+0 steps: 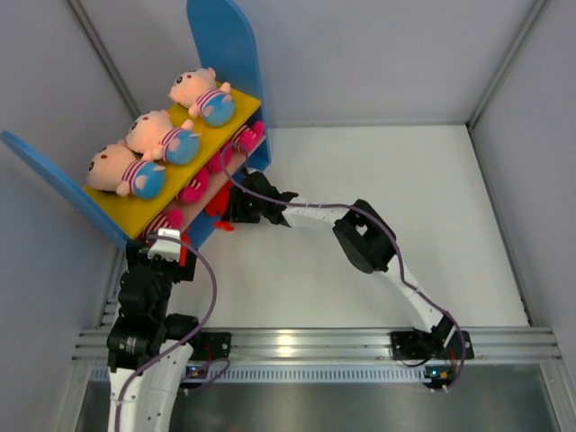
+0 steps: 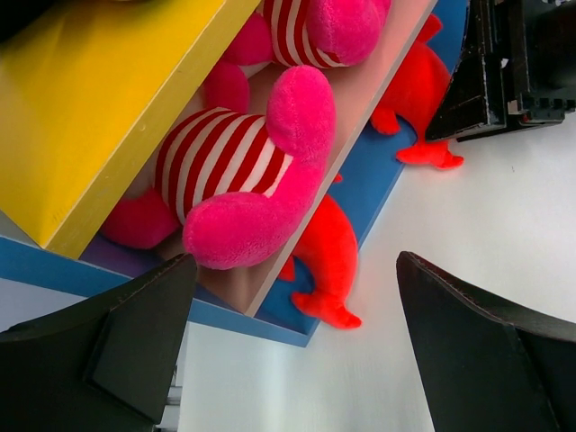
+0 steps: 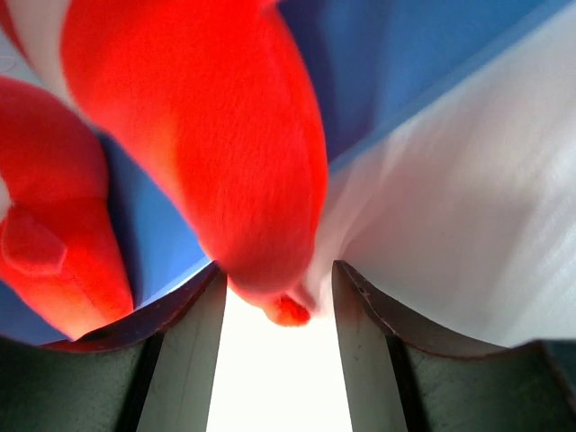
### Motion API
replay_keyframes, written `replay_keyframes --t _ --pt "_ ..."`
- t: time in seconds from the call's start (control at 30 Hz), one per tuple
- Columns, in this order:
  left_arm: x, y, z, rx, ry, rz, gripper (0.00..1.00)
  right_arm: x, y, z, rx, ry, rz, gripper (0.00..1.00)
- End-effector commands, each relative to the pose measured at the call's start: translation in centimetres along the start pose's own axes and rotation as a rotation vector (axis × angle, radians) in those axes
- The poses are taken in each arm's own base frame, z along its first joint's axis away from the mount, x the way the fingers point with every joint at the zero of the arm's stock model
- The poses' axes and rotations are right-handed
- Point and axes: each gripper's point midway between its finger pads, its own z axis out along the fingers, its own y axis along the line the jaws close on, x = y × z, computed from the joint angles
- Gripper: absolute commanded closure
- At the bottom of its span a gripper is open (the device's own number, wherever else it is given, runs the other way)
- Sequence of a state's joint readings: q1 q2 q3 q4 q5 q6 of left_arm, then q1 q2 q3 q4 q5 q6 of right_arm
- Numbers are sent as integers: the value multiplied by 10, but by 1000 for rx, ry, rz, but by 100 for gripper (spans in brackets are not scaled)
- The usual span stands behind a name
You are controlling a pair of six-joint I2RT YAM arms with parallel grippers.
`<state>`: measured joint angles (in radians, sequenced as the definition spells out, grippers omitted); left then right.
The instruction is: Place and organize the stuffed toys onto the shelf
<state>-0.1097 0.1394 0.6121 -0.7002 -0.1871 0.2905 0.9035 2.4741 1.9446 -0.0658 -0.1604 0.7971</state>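
While the left gripper hovers at the near-left corner of the shelf, its jaws stand spread wide with nothing between them.

Just past it, three peach-faced dolls lie in a row on the yellow upper board. Pink-footed dolls in red-and-white stripes lie on the tan lower board beneath.

Further right, a red plush sits lower than both boards, pressed against blue panelling, with limbs poking out over the white table. In my judgement it is one of several red toys lying in a row on the blue bottom shelf.

The right gripper reaches in at that spot. Its wrist camera shows the tip of a red limb between the jaws, which are close-set. They are not pinching the limb but merely flanking it (a sliver of light shows on one side).

The red plush looks light, soft and squashy, and its fuzzy cloth should give the pads friction. A thin limb would likely stretch, flop or slide out, leaving the body to swing and snag on the board edge. The plump middle of the body seems the better hold, squeezed firmly since the stuffing will give. The red toys lie close together, so moving it may nudge its neighbours.
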Motion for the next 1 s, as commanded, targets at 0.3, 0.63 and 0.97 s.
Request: replay_keyframes --t 0.3,0.63,0.97 --pt "-11 2 2 -11 -60 1 2 -24 49 -24 -129 -95 18 70" --pt "-10 2 1 -11 -61 2 2 -35 53 -3 -160 -136 37 93" --pt "-7 1 2 -7 -63 9 2 -39 47 -15 -144 -148 0 41"
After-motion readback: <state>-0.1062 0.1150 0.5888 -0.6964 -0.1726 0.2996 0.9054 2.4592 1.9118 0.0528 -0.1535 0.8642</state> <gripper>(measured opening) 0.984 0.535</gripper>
